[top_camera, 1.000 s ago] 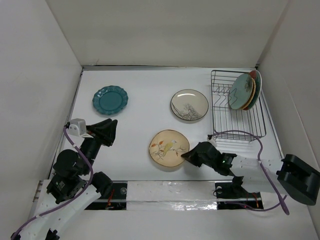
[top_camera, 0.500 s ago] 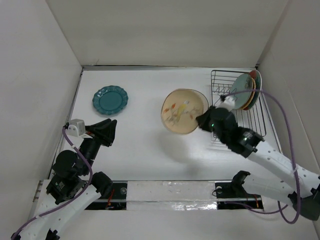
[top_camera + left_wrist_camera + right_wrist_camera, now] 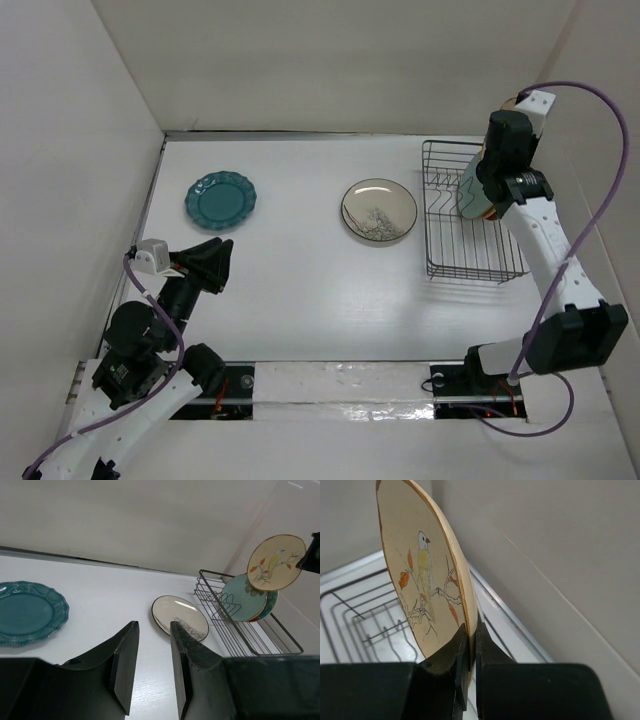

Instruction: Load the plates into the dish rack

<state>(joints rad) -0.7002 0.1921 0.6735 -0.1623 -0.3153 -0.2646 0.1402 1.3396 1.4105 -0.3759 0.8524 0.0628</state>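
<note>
My right gripper (image 3: 470,636) is shut on the rim of the beige bird plate (image 3: 422,575) and holds it upright above the far end of the black wire dish rack (image 3: 478,250). The left wrist view shows that plate (image 3: 276,562) above the rack (image 3: 235,627). The pale teal plate (image 3: 468,192) and others behind it stand in the rack's far end. The cream plate with black branches (image 3: 379,210) and the scalloped dark teal plate (image 3: 221,199) lie flat on the table. My left gripper (image 3: 152,626) is open and empty at the near left.
The right arm (image 3: 540,230) reaches along the rack's right side close to the right wall. White walls enclose the table on three sides. The rack's near half holds bare tines (image 3: 380,625).
My right gripper picked the bird plate up from the near middle of the table, carried it right and back, and turned it upright above the rack. The left arm has not moved.
</note>
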